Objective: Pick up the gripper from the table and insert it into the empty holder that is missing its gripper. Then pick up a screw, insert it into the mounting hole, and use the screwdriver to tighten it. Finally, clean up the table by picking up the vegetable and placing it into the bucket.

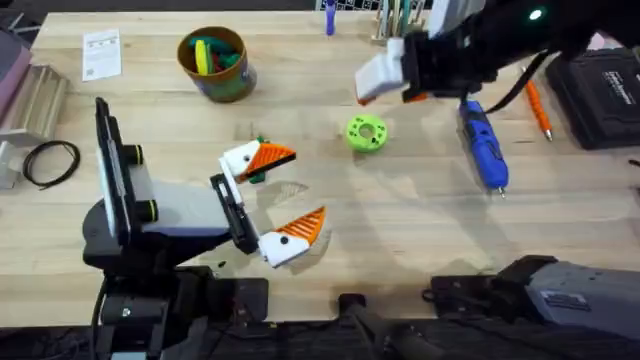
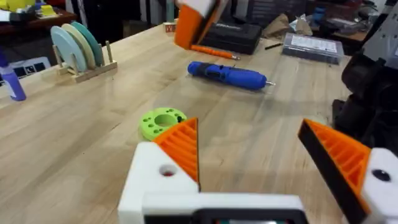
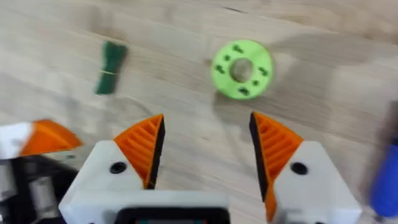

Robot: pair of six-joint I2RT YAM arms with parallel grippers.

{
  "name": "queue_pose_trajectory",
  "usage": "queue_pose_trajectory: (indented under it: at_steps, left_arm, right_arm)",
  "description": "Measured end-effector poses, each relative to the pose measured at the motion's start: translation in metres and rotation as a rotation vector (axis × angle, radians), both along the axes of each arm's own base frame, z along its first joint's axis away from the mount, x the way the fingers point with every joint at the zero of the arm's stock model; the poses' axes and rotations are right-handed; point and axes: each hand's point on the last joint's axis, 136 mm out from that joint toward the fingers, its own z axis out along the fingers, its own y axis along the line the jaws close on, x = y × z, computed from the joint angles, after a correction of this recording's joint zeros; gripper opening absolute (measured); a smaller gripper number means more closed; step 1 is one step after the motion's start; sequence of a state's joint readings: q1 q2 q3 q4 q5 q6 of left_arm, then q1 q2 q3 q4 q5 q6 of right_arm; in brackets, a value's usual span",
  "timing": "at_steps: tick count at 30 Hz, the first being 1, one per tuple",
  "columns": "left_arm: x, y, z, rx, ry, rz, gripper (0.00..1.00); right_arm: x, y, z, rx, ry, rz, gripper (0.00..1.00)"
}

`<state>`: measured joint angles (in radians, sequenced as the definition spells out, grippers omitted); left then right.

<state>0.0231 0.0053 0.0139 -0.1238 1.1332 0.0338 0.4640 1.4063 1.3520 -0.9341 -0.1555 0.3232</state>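
While the left hand [image 1: 285,200] sat low over the middle of the bench [image 1: 400,230], its two orange-padded fingers [image 2: 180,146] were spread wide with nothing between them. One of those fingers lay right over the vegetable [image 1: 257,176] in the overhead view, so that just a sliver of dark green showed beside it; from the right wrist camera the vegetable [image 3: 111,67] lay flat on the wood as a slim dark-green bundle, apart from the lime-green ring-shaped disc [image 3: 242,69].

The right hand [image 3: 208,152] hung above the bench near the far side, released as well, its ribbed orange pads [image 3: 144,146] well parted and empty, with the disc [image 1: 366,133] below and just ahead of them. In the overhead view this hand [image 1: 385,75] showed as a white and black mass with a little orange at its edge.

The screwdriver [image 1: 483,148] lay on its side on the bench to the right of the disc, bit pointing toward the near edge, and a thin orange stick-like tool [image 1: 538,108] lay farther right. The bucket [image 1: 214,63] stood upright toward the far left, with coloured toys inside it.
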Motion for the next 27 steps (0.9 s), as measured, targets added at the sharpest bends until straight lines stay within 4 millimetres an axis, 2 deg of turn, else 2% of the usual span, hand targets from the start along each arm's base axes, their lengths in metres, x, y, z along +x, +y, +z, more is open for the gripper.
queue_pose_trajectory:
  at_steps: [5, 10, 15, 27]
  left_arm:
    - [0.000, 0.000, 0.000, 0.000, 0.000, 0.000, 0.985]
    - [0.000, 0.000, 0.000, 0.000, 0.000, 0.000, 0.985]
    - [0.000, 0.000, 0.000, 0.000, 0.000, 0.000, 0.985]
    - [0.000, 0.000, 0.000, 0.000, 0.000, 0.000, 0.985]
  right_arm:
    - [-0.011, -0.020, -0.013, -0.254, -0.035, 0.002, 0.778]
    - [-0.004, -0.026, -0.027, -0.371, -0.041, -0.037, 0.779]
    - [0.000, -0.021, -0.049, -0.388, 0.024, -0.066, 0.777]
    - [0.000, -0.012, -0.079, -0.382, 0.127, -0.112, 0.778]
